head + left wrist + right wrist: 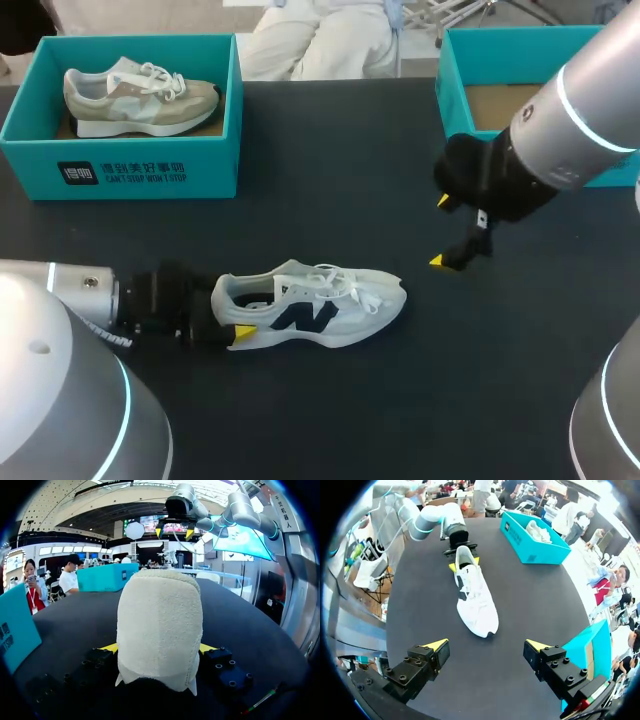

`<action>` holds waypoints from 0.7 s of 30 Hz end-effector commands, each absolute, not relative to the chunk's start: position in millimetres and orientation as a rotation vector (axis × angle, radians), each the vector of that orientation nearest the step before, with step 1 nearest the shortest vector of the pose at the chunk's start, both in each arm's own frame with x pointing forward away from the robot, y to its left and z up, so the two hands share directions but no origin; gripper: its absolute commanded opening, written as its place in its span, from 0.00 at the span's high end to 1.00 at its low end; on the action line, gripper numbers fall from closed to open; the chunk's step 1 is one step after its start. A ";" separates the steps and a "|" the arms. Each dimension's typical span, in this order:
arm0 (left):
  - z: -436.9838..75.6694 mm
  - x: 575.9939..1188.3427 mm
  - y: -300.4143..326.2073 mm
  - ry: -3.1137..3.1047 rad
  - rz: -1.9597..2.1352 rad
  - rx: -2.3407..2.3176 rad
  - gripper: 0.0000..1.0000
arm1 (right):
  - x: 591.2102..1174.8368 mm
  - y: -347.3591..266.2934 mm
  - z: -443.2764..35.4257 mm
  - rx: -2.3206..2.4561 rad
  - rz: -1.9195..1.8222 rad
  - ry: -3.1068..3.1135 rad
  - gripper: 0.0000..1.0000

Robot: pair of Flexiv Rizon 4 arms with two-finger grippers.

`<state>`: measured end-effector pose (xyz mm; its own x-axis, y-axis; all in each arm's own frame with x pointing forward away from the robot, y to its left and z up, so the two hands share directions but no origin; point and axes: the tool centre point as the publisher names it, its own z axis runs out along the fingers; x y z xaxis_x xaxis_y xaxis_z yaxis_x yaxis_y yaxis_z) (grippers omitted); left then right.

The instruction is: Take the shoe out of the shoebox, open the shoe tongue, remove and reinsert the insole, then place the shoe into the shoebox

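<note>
A white shoe with a navy side mark lies on its sole mid-table, toe pointing right. My left gripper is shut on its heel. In the left wrist view the cream heel fills the gap, with a yellow fingertip pressed against each side. My right gripper hangs open above the table, right of the toe and clear of it. Its wrist view looks down the shoe from the toe end, with nothing in the right gripper. An open teal shoebox with a bare cardboard floor stands at the back right.
A second teal shoebox at the back left holds a beige shoe. Dark tabletop stretches in front of the white shoe and between the two boxes.
</note>
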<state>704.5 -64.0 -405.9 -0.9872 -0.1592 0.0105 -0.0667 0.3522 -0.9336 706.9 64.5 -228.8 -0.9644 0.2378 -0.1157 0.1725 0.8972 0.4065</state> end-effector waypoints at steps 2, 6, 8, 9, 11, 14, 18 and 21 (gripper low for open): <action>-409.2 704.4 -67.3 2.514 -1.725 -0.213 0.40 | 709.0 66.8 -230.4 0.317 0.596 2.903 0.00; -405.1 704.2 -65.6 2.510 -1.747 -0.208 0.00 | 709.0 66.8 -230.4 0.317 0.596 2.903 0.00; -402.8 704.2 -65.1 2.509 -1.737 -0.190 0.00 | 709.0 66.8 -230.4 0.317 0.596 2.903 0.00; -402.6 704.1 -65.0 2.513 -1.728 -0.194 0.00 | 709.0 66.8 -230.4 0.317 0.596 2.903 0.00; -402.8 704.6 -65.0 2.513 -1.720 -0.195 0.00 | 709.0 66.8 -230.4 0.317 0.596 2.903 0.00; -404.1 705.5 -64.4 2.523 -1.697 -0.191 0.00 | 709.0 66.8 -230.4 0.317 0.596 2.903 0.00; -408.7 702.1 -64.8 2.549 -1.668 -0.177 0.00 | 709.0 66.8 -230.4 0.317 0.596 2.903 0.00; -414.9 701.1 -63.6 2.561 -1.663 -0.187 0.00 | 709.0 66.8 -230.4 0.317 0.596 2.903 0.00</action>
<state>701.5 -62.2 -411.5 -0.9894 -0.1455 -0.0026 -0.0560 0.3974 -0.9159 708.5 65.2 -228.7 -0.9649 0.2372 -0.1129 0.1733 0.8978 0.4048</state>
